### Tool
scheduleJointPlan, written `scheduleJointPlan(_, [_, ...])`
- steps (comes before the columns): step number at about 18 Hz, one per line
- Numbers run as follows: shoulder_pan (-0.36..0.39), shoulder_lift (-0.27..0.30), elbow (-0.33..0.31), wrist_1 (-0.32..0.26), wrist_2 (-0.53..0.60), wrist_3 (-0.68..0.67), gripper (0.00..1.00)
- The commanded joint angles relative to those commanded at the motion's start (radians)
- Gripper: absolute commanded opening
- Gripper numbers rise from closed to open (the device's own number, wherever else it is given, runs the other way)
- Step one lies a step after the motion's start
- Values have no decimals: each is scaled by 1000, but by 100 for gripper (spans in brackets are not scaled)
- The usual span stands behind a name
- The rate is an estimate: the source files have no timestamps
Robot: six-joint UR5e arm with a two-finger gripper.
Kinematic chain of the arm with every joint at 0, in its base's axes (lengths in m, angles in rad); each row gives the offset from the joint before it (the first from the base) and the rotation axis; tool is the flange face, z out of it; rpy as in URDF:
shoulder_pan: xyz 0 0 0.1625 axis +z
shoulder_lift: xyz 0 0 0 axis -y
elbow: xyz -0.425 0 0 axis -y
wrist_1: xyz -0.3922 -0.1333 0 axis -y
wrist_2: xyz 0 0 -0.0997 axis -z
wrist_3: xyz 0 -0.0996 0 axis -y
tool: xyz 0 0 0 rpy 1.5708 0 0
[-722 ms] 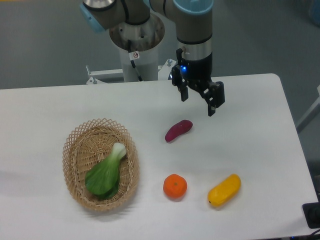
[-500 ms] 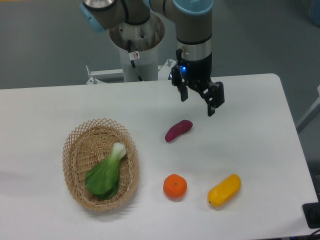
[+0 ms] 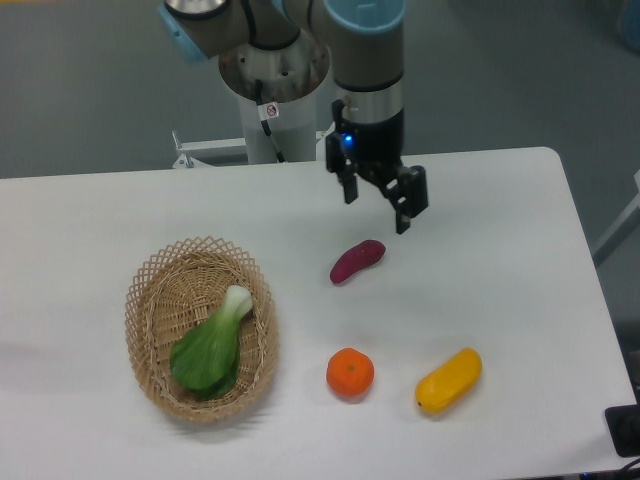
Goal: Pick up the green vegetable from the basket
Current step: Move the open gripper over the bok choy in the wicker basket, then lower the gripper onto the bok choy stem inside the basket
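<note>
The green vegetable [image 3: 212,346], with dark green leaves and a short white stalk, lies inside the tan wicker basket [image 3: 153,294] at the left of the table. Its stalk points up and to the right. My gripper [image 3: 377,207] hangs open and empty above the table's back middle, just above and right of the purple sweet potato [image 3: 357,261]. It is far to the right of the basket.
An orange [image 3: 350,372] lies right of the basket near the front. A yellow vegetable [image 3: 449,379] lies further right. The robot base [image 3: 272,85] stands behind the table. The table's right edge [image 3: 590,280] slants down at the right.
My gripper has moved a little to the left, toward the basket side. It stays open. The objects have not moved.
</note>
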State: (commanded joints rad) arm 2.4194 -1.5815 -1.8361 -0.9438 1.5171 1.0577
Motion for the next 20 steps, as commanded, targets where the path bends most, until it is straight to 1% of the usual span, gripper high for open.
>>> scheduleJointPlan(2, [-46,-35,-11,57,-1,-131,100])
scheduleJointPlan(4, [-104,-80,7,86,-3,-218,100])
scheduleJointPlan(7, [-154,-130,17,96,0,-304,100])
scheduleJointPlan(8, [-157,-143,18,97,-1,-317,100])
scheduleJointPlan(11, [-201,-184,15,97,2,-338,100])
scheduleJointPlan(14, [-213,-222,17,96,2,-340,100])
scheduleJointPlan(18, [-229,-258,17,102,-6,-318,100])
scheduleJointPlan(20, [-247,-293,15,100,-3,-320,100])
